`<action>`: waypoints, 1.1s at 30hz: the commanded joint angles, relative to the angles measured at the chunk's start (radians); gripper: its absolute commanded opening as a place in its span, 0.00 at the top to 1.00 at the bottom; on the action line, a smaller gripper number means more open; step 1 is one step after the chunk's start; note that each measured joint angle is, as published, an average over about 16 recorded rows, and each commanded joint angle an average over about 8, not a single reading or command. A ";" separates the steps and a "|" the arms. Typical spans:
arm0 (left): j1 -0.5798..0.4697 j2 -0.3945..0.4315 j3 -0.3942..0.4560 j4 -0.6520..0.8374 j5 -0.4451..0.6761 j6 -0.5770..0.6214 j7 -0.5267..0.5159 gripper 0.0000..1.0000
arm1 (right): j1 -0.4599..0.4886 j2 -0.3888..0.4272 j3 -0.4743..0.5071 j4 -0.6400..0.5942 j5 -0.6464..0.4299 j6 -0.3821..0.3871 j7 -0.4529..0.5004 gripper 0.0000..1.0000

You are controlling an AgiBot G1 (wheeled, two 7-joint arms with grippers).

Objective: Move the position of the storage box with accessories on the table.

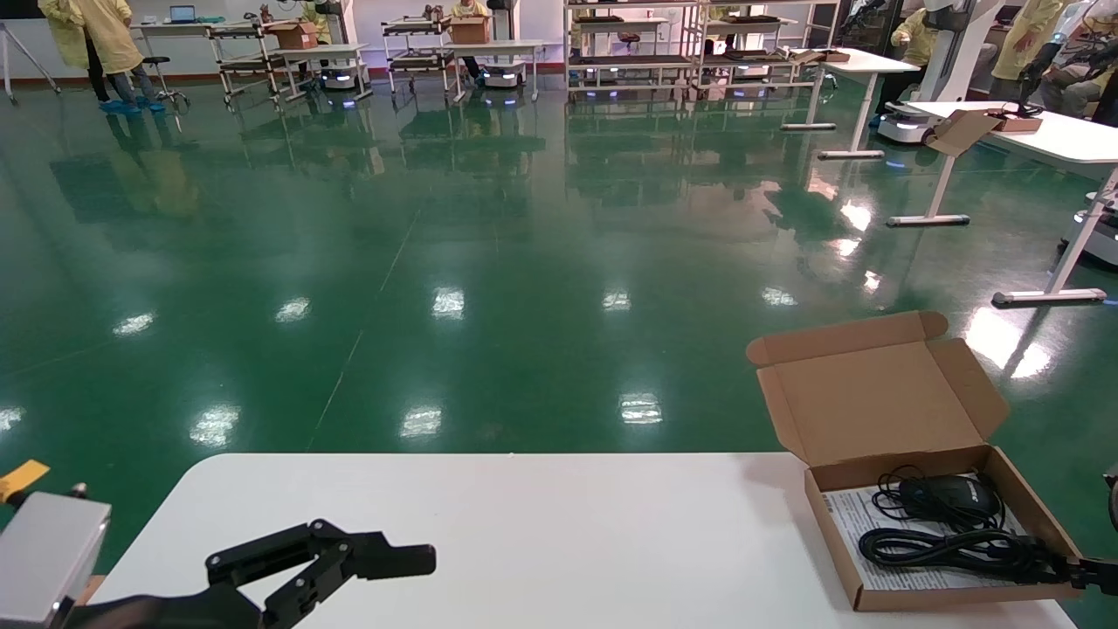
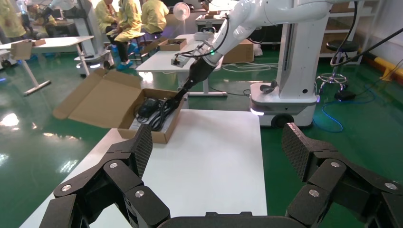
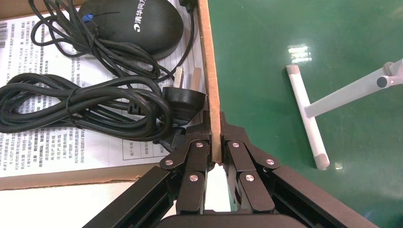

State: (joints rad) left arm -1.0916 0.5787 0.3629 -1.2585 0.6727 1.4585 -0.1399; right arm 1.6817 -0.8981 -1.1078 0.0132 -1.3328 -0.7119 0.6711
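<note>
The storage box point(image 1: 943, 597) is a shallow brown cardboard mailer with its flap lid point(image 1: 882, 393) standing open, at the right end of the white table point(image 1: 568, 542). Inside lie a black mouse point(image 3: 138, 23), coiled black cables point(image 3: 81, 104) and a white printed sheet point(image 3: 57, 152). My right gripper point(image 3: 215, 121) is shut on the box's side wall point(image 3: 209, 57) near its front right corner, one finger inside and one outside. My left gripper point(image 2: 218, 147) hangs open over the table's near left part, far from the box point(image 2: 152, 134), with nothing between its fingers.
The box sits close to the table's right edge, with green floor beyond it. Bare tabletop stretches from the box to the left gripper. White desks point(image 1: 1066, 140) with another carton point(image 1: 965, 131) stand farther off at the right. A white robot base point(image 2: 285, 99) stands beside the table.
</note>
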 commanded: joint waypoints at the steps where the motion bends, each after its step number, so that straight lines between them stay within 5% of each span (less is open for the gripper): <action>1: 0.000 0.000 0.000 0.000 0.000 0.000 0.000 0.00 | -0.001 0.001 0.002 0.001 0.002 -0.001 -0.004 0.55; 6: 0.000 0.000 0.000 0.000 0.000 0.000 0.000 0.00 | -0.007 0.002 0.004 0.001 0.005 0.007 -0.019 0.00; 33: 0.000 0.000 0.000 0.000 0.000 0.000 0.000 0.00 | 0.033 0.015 0.078 0.015 0.112 -0.005 -0.044 0.00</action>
State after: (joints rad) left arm -1.0916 0.5786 0.3632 -1.2585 0.6725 1.4584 -0.1398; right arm 1.7135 -0.8823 -1.0281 0.0282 -1.2187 -0.7202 0.6274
